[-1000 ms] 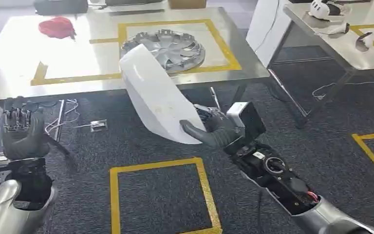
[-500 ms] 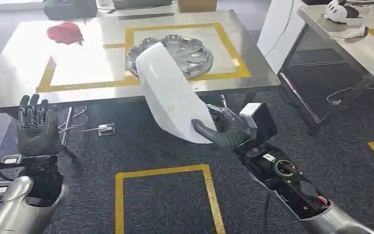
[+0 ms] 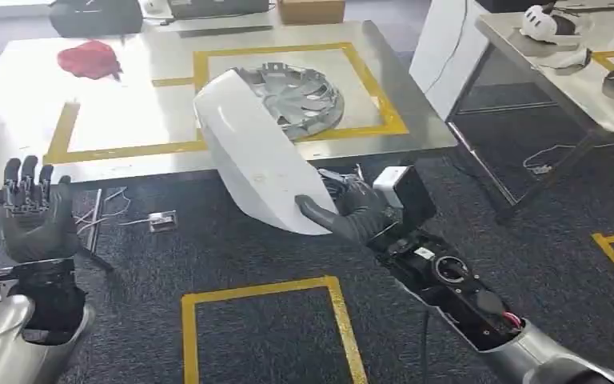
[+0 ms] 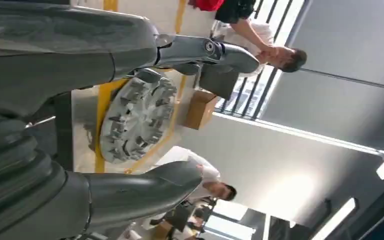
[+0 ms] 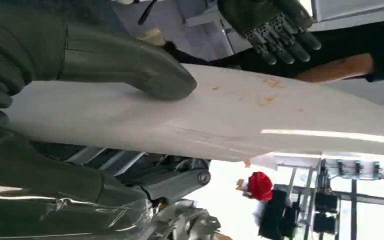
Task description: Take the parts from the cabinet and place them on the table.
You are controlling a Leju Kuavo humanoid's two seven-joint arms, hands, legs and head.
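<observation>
White body panel (image 3: 252, 156): right hand (image 3: 350, 212) is gripping its near end, long axis slanting up and away over the steel table (image 3: 128, 112) edge, overlapping the hubcap (image 3: 304, 92). Left hand (image 3: 36, 220) is hanging spread, holding nothing, well apart.

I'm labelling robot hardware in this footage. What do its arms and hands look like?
Both arms are silver. The left hand and right hand are dark grey with metal-jointed fingers. The right forearm is uncovered, showing black parts, a white box and red wiring.
</observation>
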